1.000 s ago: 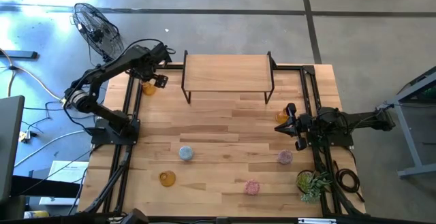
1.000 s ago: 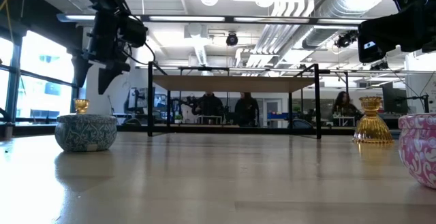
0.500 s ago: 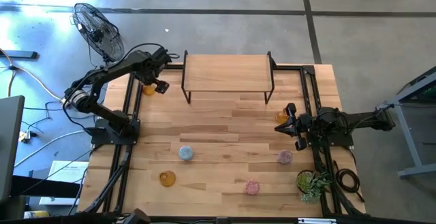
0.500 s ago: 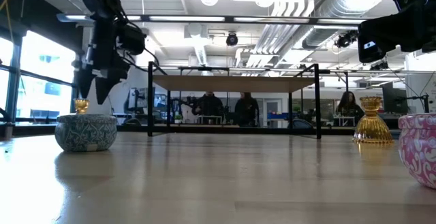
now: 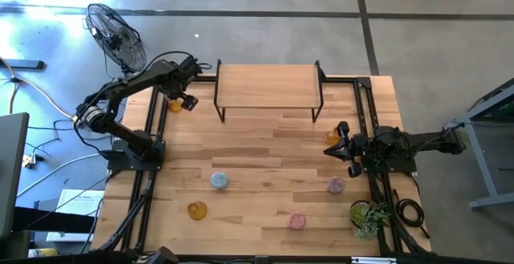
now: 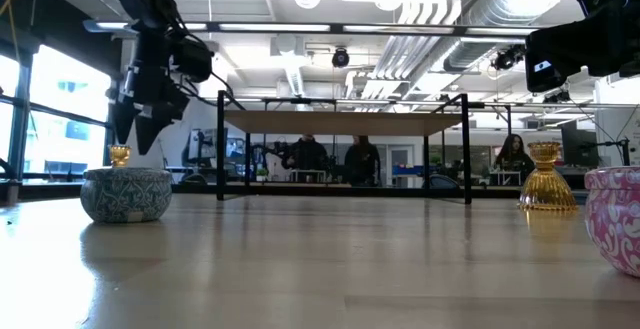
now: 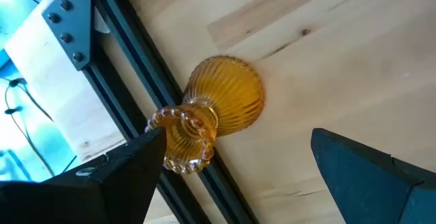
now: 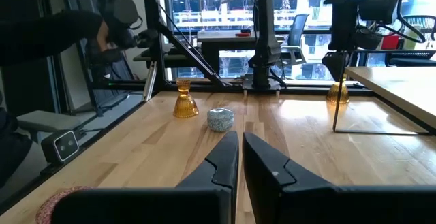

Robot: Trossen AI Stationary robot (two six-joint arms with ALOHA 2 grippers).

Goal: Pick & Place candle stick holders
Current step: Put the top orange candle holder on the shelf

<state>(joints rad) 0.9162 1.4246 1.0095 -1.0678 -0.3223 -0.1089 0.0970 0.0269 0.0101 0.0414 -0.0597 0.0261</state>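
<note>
Hovering at the upper left of the high view, the left end effector [image 5: 186, 100] hangs over an amber candle stick holder [image 7: 216, 112] with its fingers spread wide and empty, one each side of the glass, probably so a straight descent brings them around it. That holder stands upright at the tabletop [image 5: 265, 160] edge, against the dark frame rail [image 7: 129, 108]. The right end effector [image 5: 344, 147] waits at centre right, fingers nearly together, holding nothing. The other holders stand apart across the tabletop: blue [image 5: 218, 180], amber [image 5: 197, 209], pink [image 5: 297, 220], pink [image 5: 336, 184] and amber [image 5: 332, 137].
</note>
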